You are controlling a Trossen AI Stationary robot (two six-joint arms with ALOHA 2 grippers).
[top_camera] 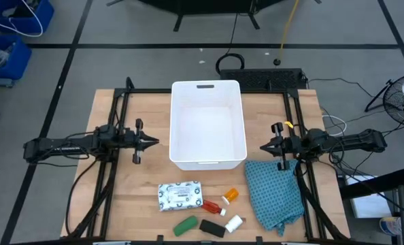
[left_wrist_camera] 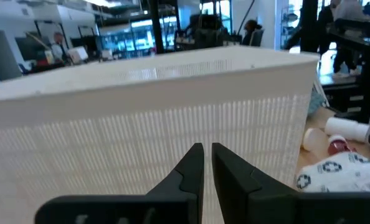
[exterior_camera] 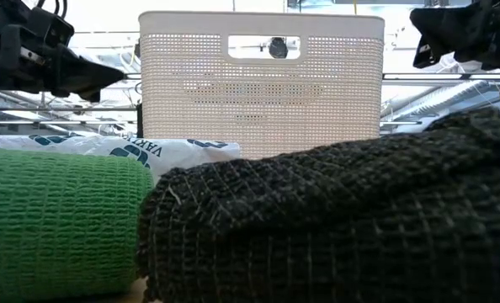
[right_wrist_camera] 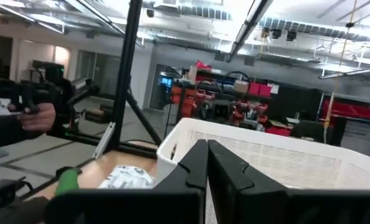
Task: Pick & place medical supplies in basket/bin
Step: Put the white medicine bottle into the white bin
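White packet (exterior_camera: 149,151) reads "VART"; left pincer (top_camera: 154,142) and right pincer (top_camera: 264,147) both pressed together, holding nothing.

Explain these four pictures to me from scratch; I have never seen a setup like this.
Two robot arms work at a wooden table. One picture looks straight down, one sits at table height, and one rides on each wrist. The left tool and the right tool wait shut on either side of an empty white bin, holding nothing. Near the front edge lie a white printed packet, an orange vial, a red tube, a small white cylinder, a green roll and a black roll. A teal checked cloth lies beside them.
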